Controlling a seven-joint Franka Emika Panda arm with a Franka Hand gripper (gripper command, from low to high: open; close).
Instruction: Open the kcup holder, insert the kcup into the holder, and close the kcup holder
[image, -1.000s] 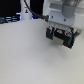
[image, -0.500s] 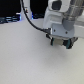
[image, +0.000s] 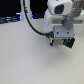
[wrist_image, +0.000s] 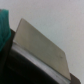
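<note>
In the exterior view my gripper (image: 61, 42) hangs low over the white table (image: 30, 60) at the exterior view's right, under the white arm (image: 59, 15). Dark parts sit around its fingers, and I cannot tell whether any of them belong to the kcup holder. The wrist view is blurred. It shows a slanted grey flat panel (wrist_image: 40, 50) with a bright edge over a black body (wrist_image: 20, 70), which may be the kcup holder, seen very close. A teal patch (wrist_image: 4, 25) lies beside it. The kcup is out of view. The fingers' state does not show.
A black cable (image: 31, 22) loops from the arm toward the back. Dark equipment with blue spots (image: 10, 19) lines the far edge of the table at the exterior view's left.
The gripper has dropped slightly toward the table over the last second and has shifted sideways very little.
</note>
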